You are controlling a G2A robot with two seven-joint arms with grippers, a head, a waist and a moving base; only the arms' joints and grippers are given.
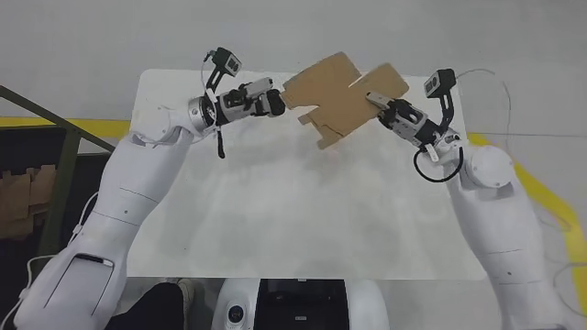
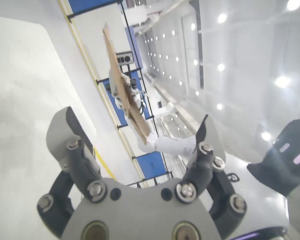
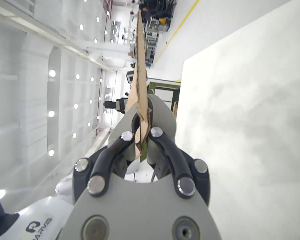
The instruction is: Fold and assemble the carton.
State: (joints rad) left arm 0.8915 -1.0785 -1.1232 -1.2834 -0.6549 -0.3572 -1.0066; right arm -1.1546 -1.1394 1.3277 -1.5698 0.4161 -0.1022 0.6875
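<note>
A flat brown carton (image 1: 335,101) hangs in the air over the far part of the white table (image 1: 275,229). My right gripper (image 1: 378,103) is shut on its right-hand flap; the right wrist view shows the carton (image 3: 140,76) edge-on, pinched between the fingers of that gripper (image 3: 142,118). My left gripper (image 1: 273,103) sits just at the carton's left edge. In the left wrist view it (image 2: 137,116) stands wide open with nothing between its fingers, and the carton (image 2: 122,88) is seen edge-on a little beyond them.
The tabletop (image 3: 240,113) under the carton is bare. A dark green rail (image 1: 55,124) and a stack of flat cardboard (image 1: 20,197) lie off the table's left side. Yellow floor lines run past both sides of the table.
</note>
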